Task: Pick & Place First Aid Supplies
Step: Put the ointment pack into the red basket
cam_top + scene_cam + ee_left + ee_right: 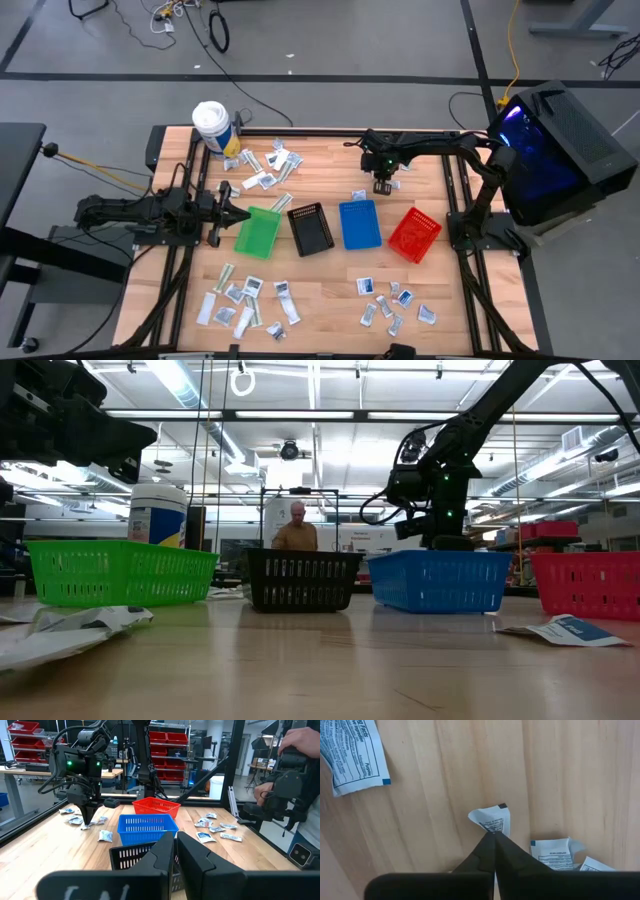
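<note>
Your left end effector point(243, 213) waits closed and empty beside the green bin point(258, 232). Most sachets still lie loose on the worktop point(330, 285): a far-left cluster point(262, 168), a near-left pile point(245, 300) and a near-right pile point(395, 303). The black bin point(310, 228), blue bin point(360, 224) and red bin point(414, 234) look empty, so sorting has barely begun. Your right end effector point(494, 836), beyond the blue bin, pinches a white sachet point(492, 820) at the worktop.
</note>
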Available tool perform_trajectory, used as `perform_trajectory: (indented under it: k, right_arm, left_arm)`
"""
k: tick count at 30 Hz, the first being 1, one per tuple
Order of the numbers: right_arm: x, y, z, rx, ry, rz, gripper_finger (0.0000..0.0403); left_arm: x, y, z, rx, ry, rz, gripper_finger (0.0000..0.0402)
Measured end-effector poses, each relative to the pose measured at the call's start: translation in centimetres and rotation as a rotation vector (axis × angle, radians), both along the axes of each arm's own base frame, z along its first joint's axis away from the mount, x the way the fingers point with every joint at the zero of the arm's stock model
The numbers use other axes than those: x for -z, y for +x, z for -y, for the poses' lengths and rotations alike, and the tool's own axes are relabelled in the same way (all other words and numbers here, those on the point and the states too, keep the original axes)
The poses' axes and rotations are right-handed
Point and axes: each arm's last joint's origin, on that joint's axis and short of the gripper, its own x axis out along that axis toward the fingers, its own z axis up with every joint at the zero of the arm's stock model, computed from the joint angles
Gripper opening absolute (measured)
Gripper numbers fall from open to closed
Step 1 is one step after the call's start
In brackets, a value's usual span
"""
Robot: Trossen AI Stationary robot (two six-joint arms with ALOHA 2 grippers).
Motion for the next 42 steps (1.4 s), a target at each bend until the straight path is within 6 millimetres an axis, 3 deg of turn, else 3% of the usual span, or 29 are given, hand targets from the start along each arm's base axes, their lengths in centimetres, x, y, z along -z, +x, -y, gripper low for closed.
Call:
perform_trajectory:
  k: [11,29,42]
  right_arm:
    - [-0.9,-0.4,-0.5,-0.006,0.010,-0.008,0.0001]
    - [-8.8,-3.0,-2.4,0.035,-0.030,0.075,0.0000]
    - [-13.6,-6.2,-6.0,-0.009,0.053,0.222,0.0000]
  left_arm:
    - [0.0,0.0,0.0,0.000,0.000,0.000,0.0032]
    - [0.0,0.0,0.0,0.000,0.000,0.000,0.0032]
    - [0.0,0.0,0.0,0.000,0.000,0.000,0.0032]
